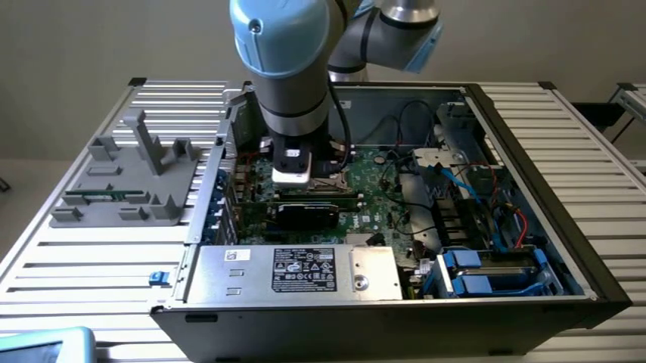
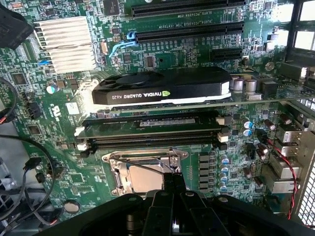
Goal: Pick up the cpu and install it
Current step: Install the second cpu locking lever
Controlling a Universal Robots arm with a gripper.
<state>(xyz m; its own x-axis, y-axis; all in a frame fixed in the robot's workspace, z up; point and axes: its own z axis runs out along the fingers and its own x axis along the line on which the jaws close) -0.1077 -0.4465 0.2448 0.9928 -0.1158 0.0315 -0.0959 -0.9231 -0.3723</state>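
The cpu [image 2: 141,178], a small silvery-grey square chip, lies flat inside the metal socket frame [image 2: 114,173] on the green motherboard [image 2: 64,123]. My gripper [image 2: 174,178] is shut, and its dark fingertips [image 2: 171,181] meet at the chip's edge, close to or touching the frame. They pinch nothing. In the exterior view the gripper [image 1: 302,180] reaches down into the open computer case [image 1: 525,144], over the middle of the motherboard [image 1: 389,198].
A black graphics card [image 2: 162,88] and memory slots [image 2: 152,130] stand just beyond the socket. A finned heatsink [image 2: 66,43] sits further off. A silver power supply box [image 1: 293,272] fills the case's front, cables [image 1: 474,197] run at the exterior view's right, and a grey fixture [image 1: 131,178] sits on the slatted table.
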